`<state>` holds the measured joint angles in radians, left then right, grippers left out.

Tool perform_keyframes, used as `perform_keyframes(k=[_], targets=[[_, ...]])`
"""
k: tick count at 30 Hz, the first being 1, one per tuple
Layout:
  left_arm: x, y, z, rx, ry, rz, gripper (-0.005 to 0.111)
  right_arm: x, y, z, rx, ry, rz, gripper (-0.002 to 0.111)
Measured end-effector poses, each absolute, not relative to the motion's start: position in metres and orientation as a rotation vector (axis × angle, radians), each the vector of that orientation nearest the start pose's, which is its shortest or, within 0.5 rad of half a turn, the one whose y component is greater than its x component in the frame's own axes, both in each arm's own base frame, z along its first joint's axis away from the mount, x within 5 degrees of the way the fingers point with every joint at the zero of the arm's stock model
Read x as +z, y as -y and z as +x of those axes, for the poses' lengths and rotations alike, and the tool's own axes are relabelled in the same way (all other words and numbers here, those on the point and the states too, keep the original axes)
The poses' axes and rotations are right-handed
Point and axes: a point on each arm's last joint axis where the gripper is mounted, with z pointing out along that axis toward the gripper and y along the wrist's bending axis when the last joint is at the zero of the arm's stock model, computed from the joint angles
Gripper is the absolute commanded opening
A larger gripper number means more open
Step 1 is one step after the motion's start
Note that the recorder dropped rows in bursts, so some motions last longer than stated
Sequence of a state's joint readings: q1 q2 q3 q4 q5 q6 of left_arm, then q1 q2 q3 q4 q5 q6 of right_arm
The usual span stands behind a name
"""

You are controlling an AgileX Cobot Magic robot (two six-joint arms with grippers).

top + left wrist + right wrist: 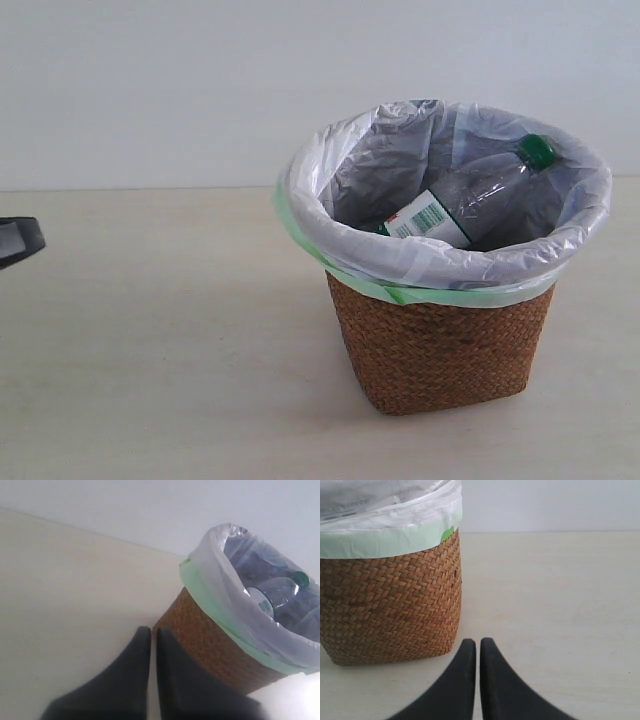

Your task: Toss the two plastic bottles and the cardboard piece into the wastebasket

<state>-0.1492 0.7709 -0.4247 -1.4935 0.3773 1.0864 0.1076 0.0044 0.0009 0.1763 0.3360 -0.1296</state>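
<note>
While green-capped bottle (470,200) leans inside wastebasket (430,350) | left gripper (151,632) pinched together, empty | right gripper (477,644) pinched together, empty, near wastebasket

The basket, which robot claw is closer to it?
Probably the right gripper: the basket looms large just beside it. The left gripper sits farther off, at the exterior view's left edge.
</note>
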Motion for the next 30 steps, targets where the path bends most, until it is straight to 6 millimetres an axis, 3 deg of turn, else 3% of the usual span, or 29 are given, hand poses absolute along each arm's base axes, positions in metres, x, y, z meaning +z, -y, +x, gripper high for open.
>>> perform_keyframes(k=[7,11,17,22,26,30], targets=[[0.306,0.031,0.098,-0.455,-1.594,0.083,0.004,0.183,-0.011,0.053,0.155,-1.819,-0.105,0.0],[0.306,0.021,0.069,-0.313,-1.441,0.036,0.004,0.183,-0.011,0.053,0.155,-1.819,-0.105,0.0],[0.277,0.015,0.051,-0.23,-1.373,-0.017,0.004,0.183,-0.011,0.053,0.155,-1.819,-0.105,0.0],[0.243,0.006,0.052,-0.225,-1.402,-0.147,0.004,0.183,-0.011,0.053,0.155,-1.819,-0.105,0.0],[0.22,0.007,0.055,-0.262,-1.463,-0.128,0.004,0.183,-0.011,0.053,0.155,-1.819,-0.105,0.0],[0.215,0.008,0.056,-0.256,-1.482,-0.078,0.004,0.183,-0.011,0.053,0.155,-1.819,-0.105,0.0]])
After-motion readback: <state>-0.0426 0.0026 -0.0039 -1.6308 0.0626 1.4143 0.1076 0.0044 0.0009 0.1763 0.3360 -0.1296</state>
